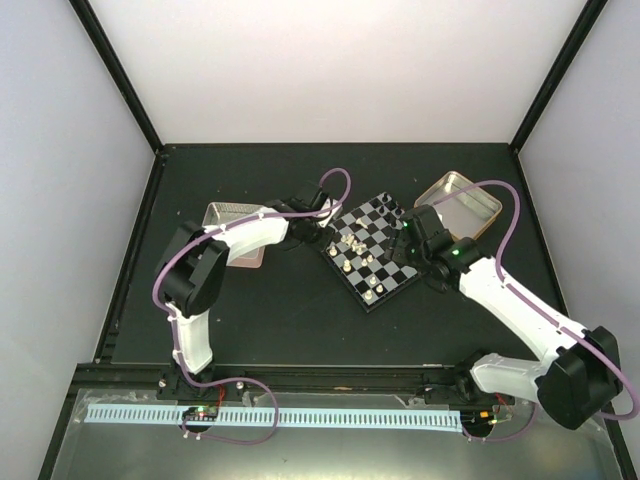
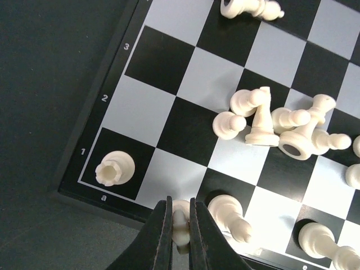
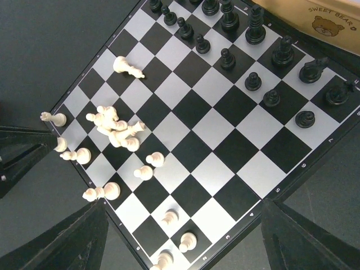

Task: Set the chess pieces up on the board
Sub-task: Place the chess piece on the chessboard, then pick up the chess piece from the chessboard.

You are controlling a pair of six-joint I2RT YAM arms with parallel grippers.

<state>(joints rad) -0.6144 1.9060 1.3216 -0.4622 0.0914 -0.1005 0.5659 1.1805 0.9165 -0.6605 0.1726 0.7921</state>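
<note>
Your left gripper (image 2: 180, 203) is clamped on a piece (image 2: 181, 220) that seems light and slippery; hold it at the waist. Your right gripper (image 3: 180, 220) stands wide apart.

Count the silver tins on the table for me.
2. One tin lies left of the board, partly under the left arm; the other tin sits past the board's right corner. More could be hidden beneath the arms.

— What do the arms look like?
— The left arm (image 1: 245, 232) and right arm (image 1: 520, 308) both have white shells and chunky black joints. A purple cable (image 1: 338, 178) loops along each.
— And the left tool (image 2: 180, 201) and right tool (image 3: 183, 205)?
— Matte black, with tapering fingers (image 3: 67, 239). A green light (image 1: 457, 251) glows by the right wrist.
</note>
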